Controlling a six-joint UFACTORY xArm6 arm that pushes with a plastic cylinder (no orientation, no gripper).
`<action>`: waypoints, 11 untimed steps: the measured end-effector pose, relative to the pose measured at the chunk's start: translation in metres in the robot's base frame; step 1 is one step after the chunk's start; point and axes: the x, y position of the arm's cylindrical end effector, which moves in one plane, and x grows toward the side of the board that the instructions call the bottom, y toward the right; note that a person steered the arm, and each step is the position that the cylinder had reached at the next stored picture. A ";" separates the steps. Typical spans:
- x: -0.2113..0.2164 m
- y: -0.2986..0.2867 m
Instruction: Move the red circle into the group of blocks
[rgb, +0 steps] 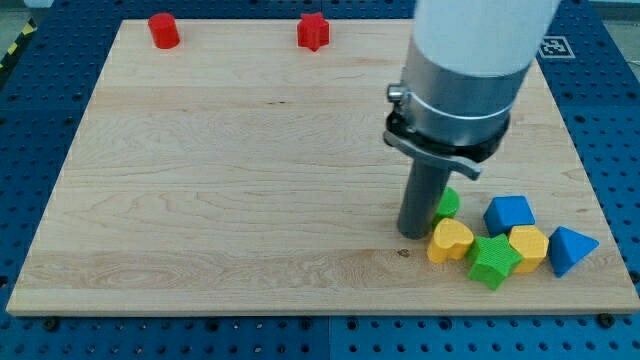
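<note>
A: Where is my tip (413, 234) just now?

B: Down on the wooden board (230, 180), at the left edge of the group, just beside the yellow heart (450, 240), with the small green block (446, 203) close behind it. It's a bare rod, so there is nothing to open or close and it has hold of nothing; whether it actually touches the heart I cannot tell.

A: And the rest, taking the heart as the mark?

B: To its right sit the green star (493, 261), the yellow hexagon (528, 247), the blue block (509, 213) above that, and the blue triangle (569, 249) furthest right. The red circle (164, 30) is well apart, far up and left at the board's top edge, with the red star (313, 31) to its right.

A: What could go wrong?

B: Pulling away carelessly could nudge the heart and scatter the group. Also, the circle sits at the very edge, so a push from the wrong side could send it off the board, and the red star may be clipped on the way across.
</note>
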 end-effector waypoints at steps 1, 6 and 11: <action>0.000 -0.002; -0.179 -0.266; -0.350 -0.399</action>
